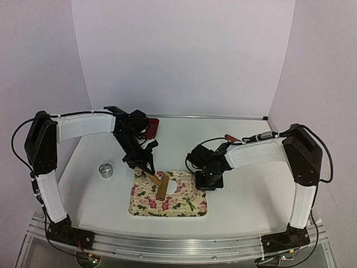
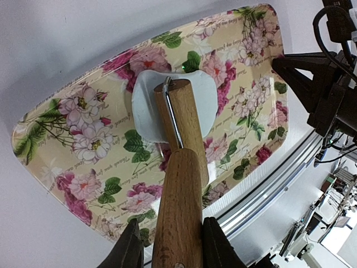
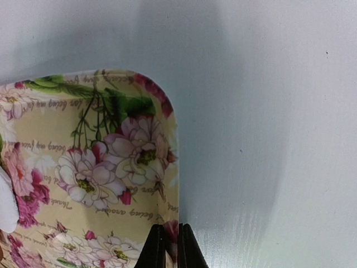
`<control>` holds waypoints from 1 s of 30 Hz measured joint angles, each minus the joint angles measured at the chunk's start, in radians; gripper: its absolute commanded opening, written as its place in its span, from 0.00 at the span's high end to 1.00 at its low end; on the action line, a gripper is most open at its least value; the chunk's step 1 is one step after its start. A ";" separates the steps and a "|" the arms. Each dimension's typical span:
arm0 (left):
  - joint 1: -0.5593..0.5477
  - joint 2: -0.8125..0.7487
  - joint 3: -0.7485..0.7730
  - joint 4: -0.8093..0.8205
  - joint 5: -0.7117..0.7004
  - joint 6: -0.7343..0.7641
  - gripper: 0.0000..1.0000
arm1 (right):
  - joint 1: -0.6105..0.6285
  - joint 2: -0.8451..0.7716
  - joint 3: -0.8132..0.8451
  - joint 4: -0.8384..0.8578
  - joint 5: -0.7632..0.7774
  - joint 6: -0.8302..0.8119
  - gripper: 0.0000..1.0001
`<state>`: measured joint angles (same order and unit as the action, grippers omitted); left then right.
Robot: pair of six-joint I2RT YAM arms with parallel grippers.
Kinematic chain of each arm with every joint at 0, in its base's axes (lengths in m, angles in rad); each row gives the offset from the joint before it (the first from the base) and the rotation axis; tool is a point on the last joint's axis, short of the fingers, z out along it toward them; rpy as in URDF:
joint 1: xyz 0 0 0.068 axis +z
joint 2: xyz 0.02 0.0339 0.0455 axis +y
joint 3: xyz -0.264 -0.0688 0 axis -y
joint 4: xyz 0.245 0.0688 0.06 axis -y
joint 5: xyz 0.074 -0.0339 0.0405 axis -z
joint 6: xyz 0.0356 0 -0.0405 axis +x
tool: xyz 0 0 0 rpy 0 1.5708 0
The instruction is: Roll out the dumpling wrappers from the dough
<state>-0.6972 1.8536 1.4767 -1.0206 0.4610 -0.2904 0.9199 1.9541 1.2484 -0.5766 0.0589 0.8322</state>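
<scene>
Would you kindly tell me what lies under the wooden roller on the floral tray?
A flattened white dough piece lies under the wooden roller, on the floral tray. The strip of dough directly beneath the roller is covered.

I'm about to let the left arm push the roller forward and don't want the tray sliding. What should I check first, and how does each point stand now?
1. Left gripper clamped on the rolling pin handle: ok.
2. Roller resting on the dough: ok.
3. Right gripper shut on the tray rim to steady it: ok.
4. Ring cutter on the table, off the tray and out of the roller's path: ok.
5. Dough thin enough for cutting: cannot tell.
</scene>
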 measured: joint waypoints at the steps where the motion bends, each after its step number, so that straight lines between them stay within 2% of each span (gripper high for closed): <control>1: 0.005 0.001 -0.002 0.000 0.000 0.004 1.00 | 0.000 0.000 0.000 0.000 0.000 0.000 1.00; 30: 0.139 -0.054 -0.168 0.099 0.129 0.117 1.00 | 0.000 0.000 0.000 0.010 0.000 0.000 1.00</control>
<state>-0.5586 1.7995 1.3090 -0.9216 0.5900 -0.1733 0.9199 1.9545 1.2484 -0.5670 0.0593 0.8326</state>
